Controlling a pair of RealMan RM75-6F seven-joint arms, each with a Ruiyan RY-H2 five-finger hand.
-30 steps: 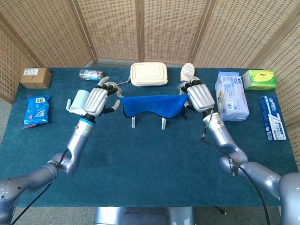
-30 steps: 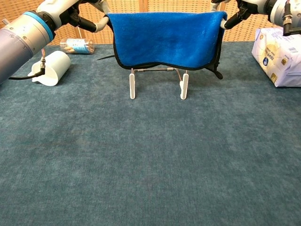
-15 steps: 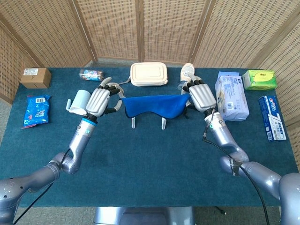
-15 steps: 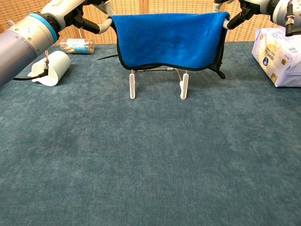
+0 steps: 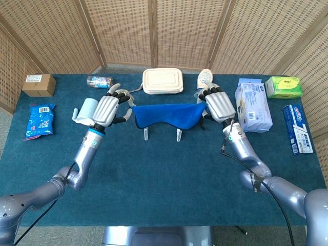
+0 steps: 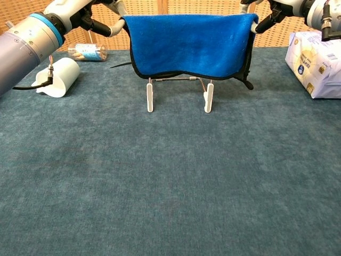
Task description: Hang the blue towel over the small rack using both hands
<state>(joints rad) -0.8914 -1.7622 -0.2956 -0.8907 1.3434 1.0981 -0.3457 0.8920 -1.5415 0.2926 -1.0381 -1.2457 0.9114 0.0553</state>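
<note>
Presently: left hand (image 5: pixel 106 108) raised, back upward, fingers pinching the blue towel's (image 6: pixel 189 44) left edge. Right hand (image 5: pixel 219 104) likewise raised, fingers gripping the right edge. Towel spread between them, draped above the small rack (image 6: pixel 179 94), whose white feet show beneath its hem. White cup (image 6: pixel 58 76) left of rack; tissue pack (image 5: pixel 251 106) just beside right hand; bare cloth-covered table (image 6: pixel 170 186) lies in front.

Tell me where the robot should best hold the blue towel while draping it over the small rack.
By its two upper corners, one per hand, as now: the left hand pinches the left corner and the right hand the right, each coming from its own outer side. That keeps the blue towel spread wide and hanging flat above the small rack.
</note>
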